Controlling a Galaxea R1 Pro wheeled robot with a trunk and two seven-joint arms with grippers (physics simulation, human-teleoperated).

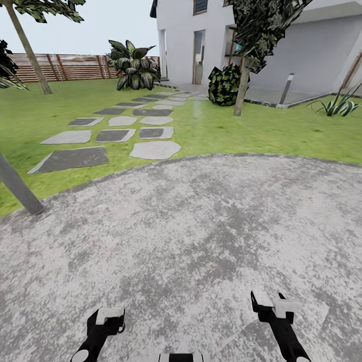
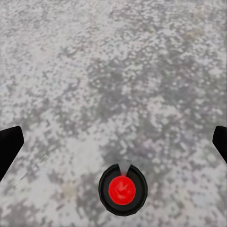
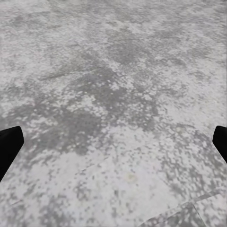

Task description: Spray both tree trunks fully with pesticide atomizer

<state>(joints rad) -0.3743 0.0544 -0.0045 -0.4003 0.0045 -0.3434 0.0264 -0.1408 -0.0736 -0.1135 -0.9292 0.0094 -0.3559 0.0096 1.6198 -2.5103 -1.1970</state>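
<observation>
Both grippers hang low over grey mottled paving (image 1: 191, 241), each holding nothing. In the left wrist view, the left gripper's (image 2: 113, 144) fingertips (image 2: 9, 146) sit at the far edges of the frame with ground between them, so the jaws stand wide apart; the right gripper (image 3: 113, 144) reads the same way, its fingertips (image 3: 9, 146) spread but nothing between. From the head camera the left gripper (image 1: 108, 322) and right gripper (image 1: 274, 306) point forward; whether the robot is travelling or reaching cannot be told from here.

Between the left fingers, on the paving, lies a small black disc with a red centre (image 2: 123, 190). This is the atomizer, seen from above.

Farther ahead of the fingers the paving ends at a curved edge and the lawn (image 1: 261, 133) begins. A path of stepping stones (image 1: 113, 136) runs away toward the white house (image 1: 211, 40). A tree (image 1: 242, 90) with a grey-tan trunk stands ahead, toward the right gripper's side, beside a dark shrub (image 1: 223, 84). Another trunk (image 1: 30, 50) leans far off on the left gripper's side before the slatted fence (image 1: 65, 67), and a grey pole (image 1: 17, 186) rises nearer. Judged from this, the atomizer has not been picked up yet, and little stands in the way
</observation>
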